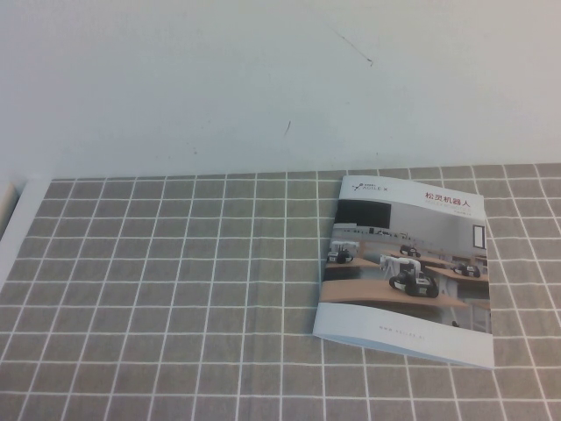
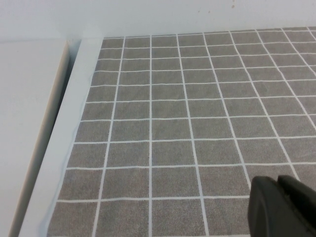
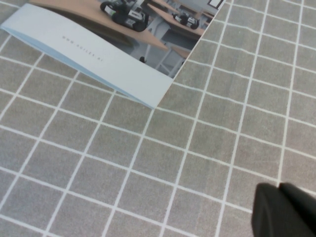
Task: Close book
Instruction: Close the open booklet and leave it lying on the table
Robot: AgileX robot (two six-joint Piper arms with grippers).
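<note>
The book (image 1: 406,267) lies flat and closed on the grey checked cloth at the right of the table, cover up, showing a classroom photo with small robots. Its near corner also shows in the right wrist view as the book (image 3: 106,47). My right gripper (image 3: 279,190) hovers over bare cloth near that corner, apart from it, fingers pressed together and holding nothing. My left gripper (image 2: 276,181) hangs over the cloth at the left side of the table, fingers together and empty. Neither arm appears in the high view.
The grey checked cloth (image 1: 175,298) covers the table. Its left edge meets a pale table border (image 2: 74,128). A plain white wall (image 1: 263,79) stands behind the table.
</note>
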